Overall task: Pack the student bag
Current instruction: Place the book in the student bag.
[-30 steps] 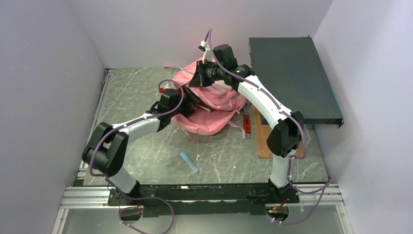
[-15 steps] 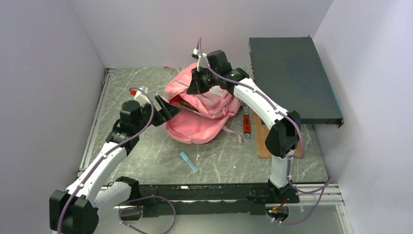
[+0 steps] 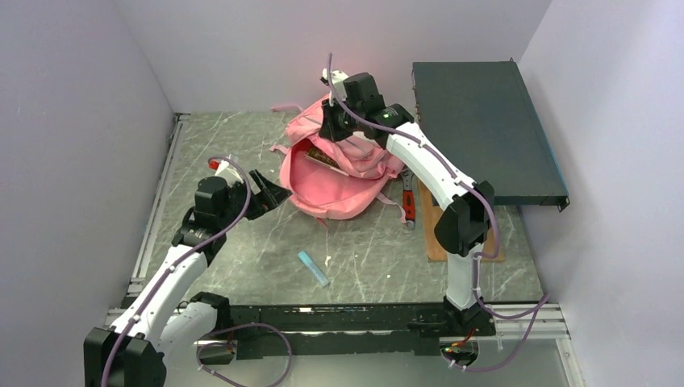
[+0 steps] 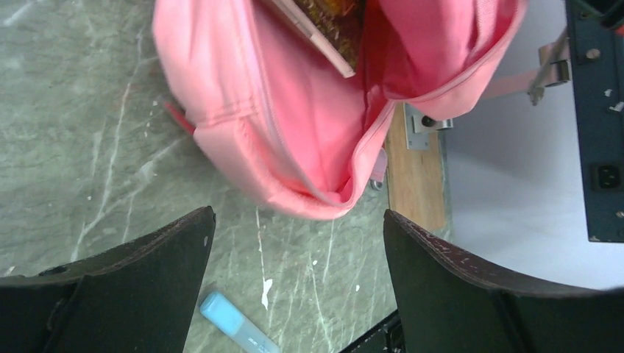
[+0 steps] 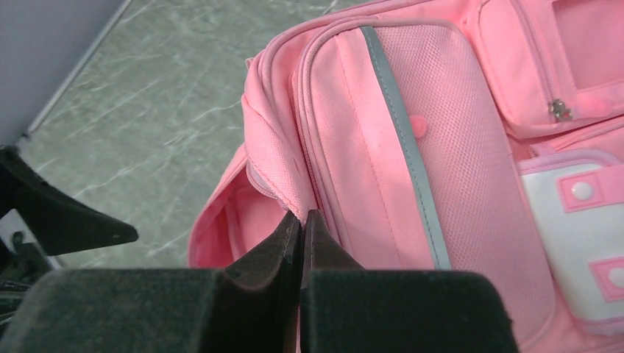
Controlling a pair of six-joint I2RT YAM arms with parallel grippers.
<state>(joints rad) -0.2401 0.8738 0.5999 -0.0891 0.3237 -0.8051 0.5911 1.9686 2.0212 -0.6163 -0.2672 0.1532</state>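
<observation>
While right claw (image 5: 300, 218), arm outstretched, pinches student bag (image 5: 383, 132) rim, left claw (image 4: 298, 215) gapes empty

student bag (image 3: 335, 189): pink, grey trim, white-and-pink patch
table (image 3: 226, 149): grey-green marble, pale veins
stick (image 3: 313, 268): light blue
flat box (image 3: 484, 121): dark slate
plank (image 3: 431, 238): tan wood

top: high behind near edge of table (image 3: 379, 258), facing down | left wrist: backpack (image 4: 294, 147) ahead, beyond jaws | right wrist: close, backpack at jaw tips | shared: backpack
</observation>
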